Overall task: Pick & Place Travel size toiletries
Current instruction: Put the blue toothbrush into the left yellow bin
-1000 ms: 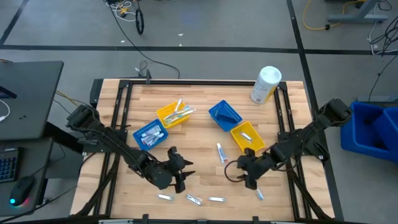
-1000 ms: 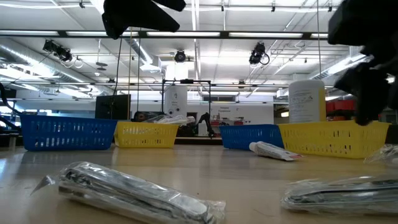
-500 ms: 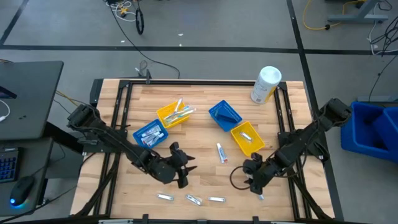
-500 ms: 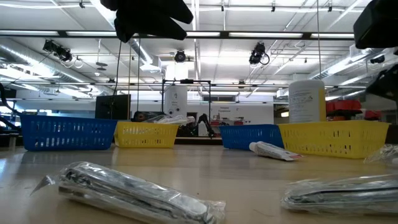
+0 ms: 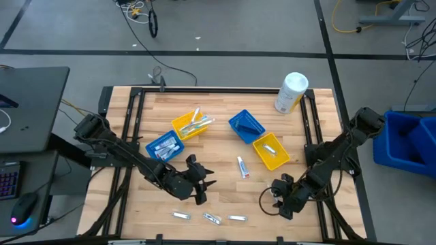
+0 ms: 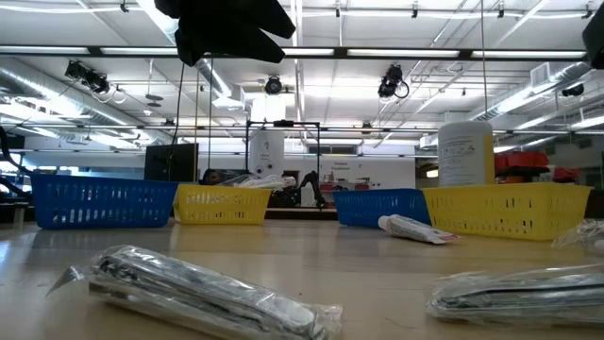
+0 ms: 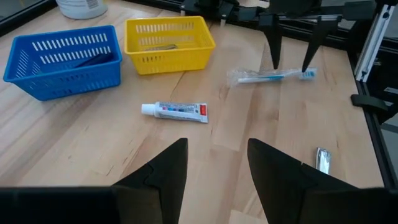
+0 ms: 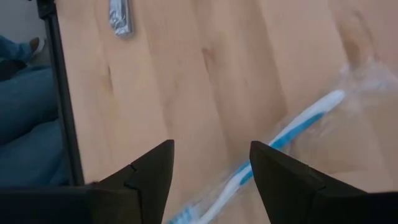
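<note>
Two dark robot arms work over a wooden table strewn with travel toiletries. The right gripper hangs low near the table's front right corner, its two fingers spread apart directly above a wrapped light-blue toothbrush, one finger on either side of it and nothing held between them. The left wrist camera catches the same moment from across the table: the right arm's fingers straddle the toothbrush where it lies flat in clear wrap.

The left gripper hovers left of the table's centre, jaws open and empty, pointing toward a small white toothpaste tube that lies on the bare wood just in front of a yellow bin. That bin sits right of the table's centre, touching a blue bin behind it. A second yellow bin, holding several toothbrushes, and a second blue bin stand left of the table's centre.

Three small silver-wrapped packets lie in a loose row along the table's front edge, in front of the left gripper and just to its right. A tall white container stands at the table's back right corner.
</note>
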`<control>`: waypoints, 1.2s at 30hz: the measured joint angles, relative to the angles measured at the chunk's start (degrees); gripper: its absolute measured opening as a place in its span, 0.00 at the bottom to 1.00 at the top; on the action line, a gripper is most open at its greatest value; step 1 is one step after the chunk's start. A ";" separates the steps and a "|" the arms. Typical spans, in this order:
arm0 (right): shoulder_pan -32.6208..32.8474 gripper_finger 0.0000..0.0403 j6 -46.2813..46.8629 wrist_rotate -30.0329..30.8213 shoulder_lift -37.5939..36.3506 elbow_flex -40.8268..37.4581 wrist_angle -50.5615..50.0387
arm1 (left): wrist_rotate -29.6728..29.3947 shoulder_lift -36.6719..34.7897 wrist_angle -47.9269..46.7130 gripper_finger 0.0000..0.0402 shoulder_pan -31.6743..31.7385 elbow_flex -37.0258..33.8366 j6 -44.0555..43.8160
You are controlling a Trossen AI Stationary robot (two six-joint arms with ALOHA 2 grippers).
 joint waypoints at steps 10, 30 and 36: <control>3.61 0.60 5.29 4.53 0.00 0.00 -0.02 | 5.05 0.00 0.00 0.44 0.00 0.00 -0.02; 5.79 0.58 6.97 7.01 4.32 0.00 -5.61 | 3.87 0.00 0.02 0.44 0.46 0.01 2.33; 5.43 0.61 8.96 9.92 6.20 0.00 -6.98 | 3.85 0.00 0.02 0.44 0.48 0.01 2.32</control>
